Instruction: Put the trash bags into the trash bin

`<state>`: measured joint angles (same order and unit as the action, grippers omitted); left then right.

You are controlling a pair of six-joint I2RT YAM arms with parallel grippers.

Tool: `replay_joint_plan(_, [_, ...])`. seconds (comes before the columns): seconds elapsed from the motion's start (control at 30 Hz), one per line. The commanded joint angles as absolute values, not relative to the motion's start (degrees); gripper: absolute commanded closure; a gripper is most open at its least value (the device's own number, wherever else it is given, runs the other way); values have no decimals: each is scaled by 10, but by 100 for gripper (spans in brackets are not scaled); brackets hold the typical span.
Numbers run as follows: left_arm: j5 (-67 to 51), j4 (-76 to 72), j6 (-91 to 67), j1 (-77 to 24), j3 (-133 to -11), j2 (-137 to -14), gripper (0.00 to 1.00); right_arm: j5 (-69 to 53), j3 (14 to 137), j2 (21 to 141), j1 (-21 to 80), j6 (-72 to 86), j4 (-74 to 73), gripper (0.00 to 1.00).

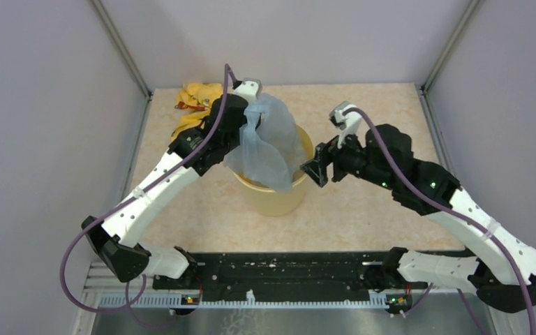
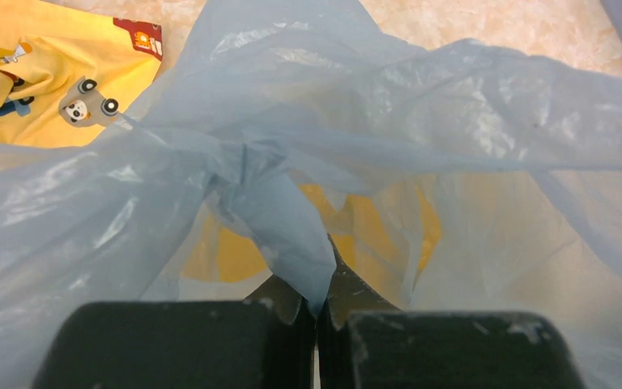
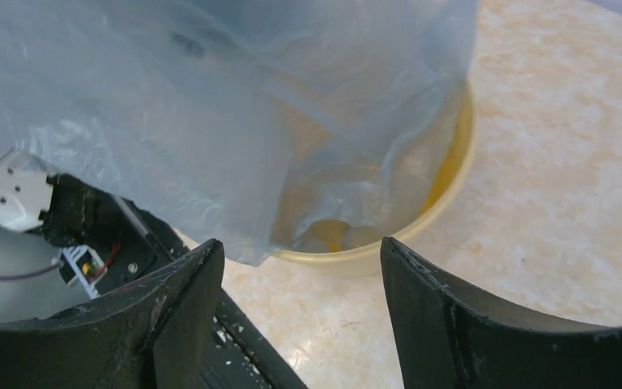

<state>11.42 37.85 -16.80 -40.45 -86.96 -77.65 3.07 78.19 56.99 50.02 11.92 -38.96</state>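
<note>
So the thin translucent blue-grey plastic bag point(image 1: 269, 143) hangs over the round pale yellow plastic bin point(image 1: 279, 199), lower end probably inside, left gripper point(image 2: 317, 308) pinching it tight above the bin to feed it down, right gripper point(image 3: 300, 255) gaping empty beside the rim.

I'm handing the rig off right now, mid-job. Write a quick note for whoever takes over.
Left gripper: shut on a bunched fold of the trash bag, holding it up over the trash bin.
Right gripper: open, holding nothing, just outside the bin's right rim, facing the bag.
Bag: part of the film hangs inside the bin, and the rest billows above the mouth and drapes over the near rim.
Yellow cloth: lies behind the left arm, not part of the job.
Done: bag lifted and partly in.
Left: probably lower and release, then tuck the overhanging film inside.
</note>
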Motion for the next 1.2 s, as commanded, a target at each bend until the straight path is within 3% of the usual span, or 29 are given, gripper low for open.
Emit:
replay_joint_plan(0.0, [120,375,-165,-405,-895,-785,100,2,752,587,554,89,-329,28])
replay_joint_plan(0.27, [119,386,-163,-406,-905,-781,100,53,745,645,626,87,-291,29])
replay_joint_plan(0.37, [116,391,-163,-405,-907,-778,100,125,753,667,627,105,-297,42])
replay_joint_plan(0.57, [119,414,-158,-406,-917,-760,100,264,776,704,620,134,-318,82])
replay_joint_plan(0.63, [122,422,-156,-405,-916,-753,100,274,771,711,596,150,-315,91])
replay_joint_plan(0.73, [120,427,-157,-405,-901,-739,100,253,747,714,552,164,-293,98])
replay_joint_plan(0.97, [113,443,-160,-405,-880,-714,100,220,753,739,546,165,-305,93])
replay_joint_plan(1.17, [89,466,-158,-405,-906,-699,100,207,775,698,546,172,-339,50])
